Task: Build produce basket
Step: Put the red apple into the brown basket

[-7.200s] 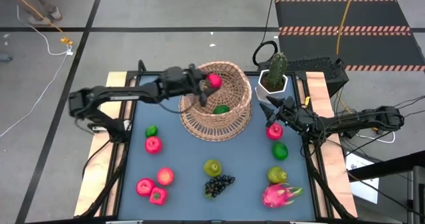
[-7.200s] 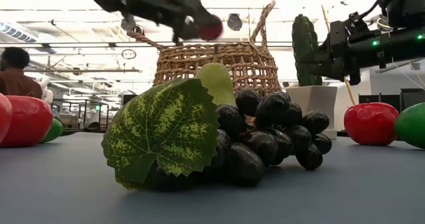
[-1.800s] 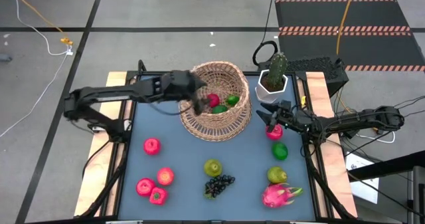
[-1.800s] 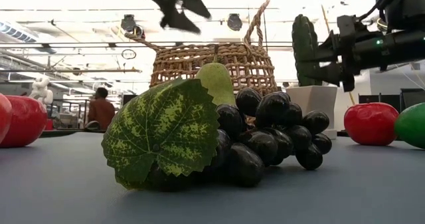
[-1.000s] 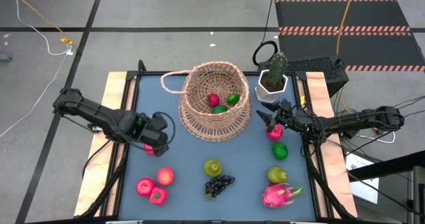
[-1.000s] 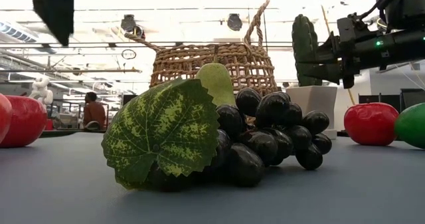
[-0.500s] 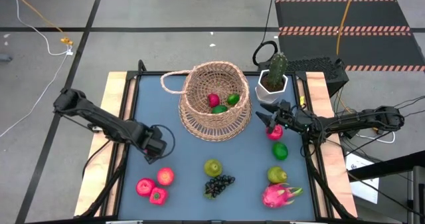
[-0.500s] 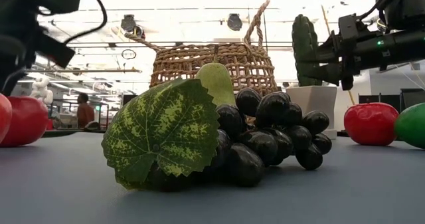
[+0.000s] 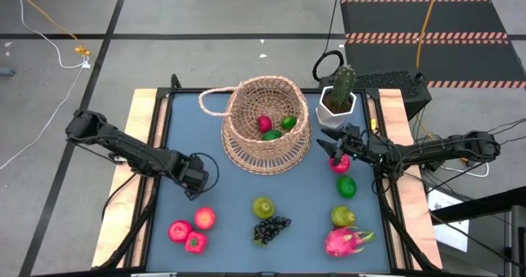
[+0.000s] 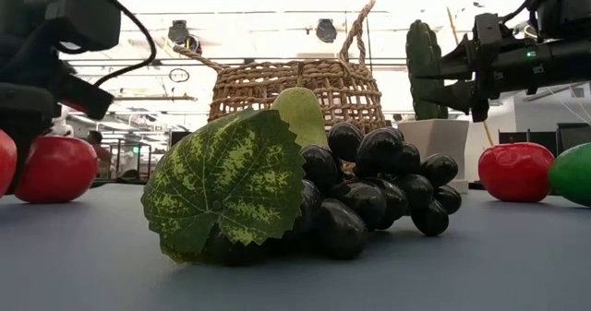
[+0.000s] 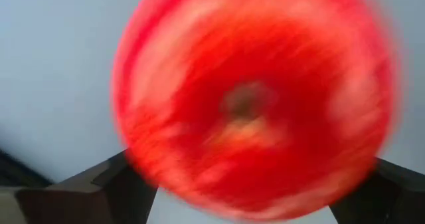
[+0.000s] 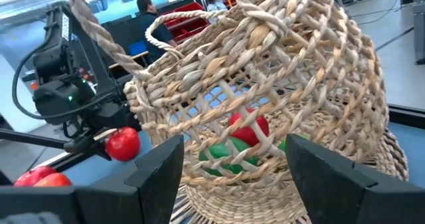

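- I have the left end effector [image 9: 197, 178] low at about nine o'clock of the desk [image 9: 230, 203], its fingers either side of a red apple [image 11: 255, 101]; from the left wrist view the apple [image 12: 123, 144] looks not yet gripped, loose between the tips.
- I judge the pose suits a grasp and lift toward the basket [image 9: 267, 125], which sits at twelve o'clock with its loop handle lying toward ten.
- The basket already carries a red fruit [image 9: 265, 124] and two green limes [image 9: 288, 122].
- The right end effector [image 9: 335, 145] hangs at about two o'clock, just beside the basket's flared base, fingers spread and released, above another red apple [image 9: 339, 163]; I read it as waiting.
- Still on the desk: grape bunch [image 9: 271, 228], pear [image 9: 263, 206], dragon fruit [image 9: 345, 242], lime [image 9: 347, 186], and red fruits [image 9: 191, 229] at seven o'clock.
- Cactus pot [image 9: 339, 92] stands at one o'clock.
- No brands or legible writing visible.
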